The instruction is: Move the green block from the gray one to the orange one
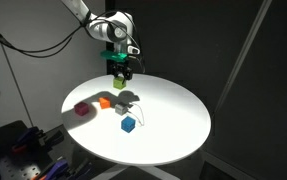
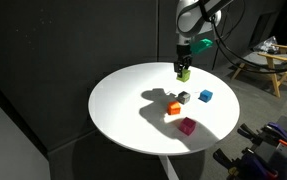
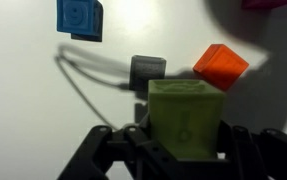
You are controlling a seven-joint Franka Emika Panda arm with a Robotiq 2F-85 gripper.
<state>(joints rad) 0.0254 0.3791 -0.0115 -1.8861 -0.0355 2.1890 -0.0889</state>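
In the wrist view a blue cube [image 3: 80, 18] lies at the upper left of the white table [image 3: 23, 90]. Next comes the gray cube [image 3: 148, 71]. The gripper [image 3: 186, 132] is clamped tight on the green block [image 3: 186, 112], lifted clear above the table. The orange cube [image 3: 221, 65] sits just beside the gray cube, to its right.

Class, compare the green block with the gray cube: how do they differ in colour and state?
The green block is lime, the gray cube light gray. The green block is gripped by the end effector above the table; the gray cube rests on it, beside the orange cube. Both are similar-sized cubes.
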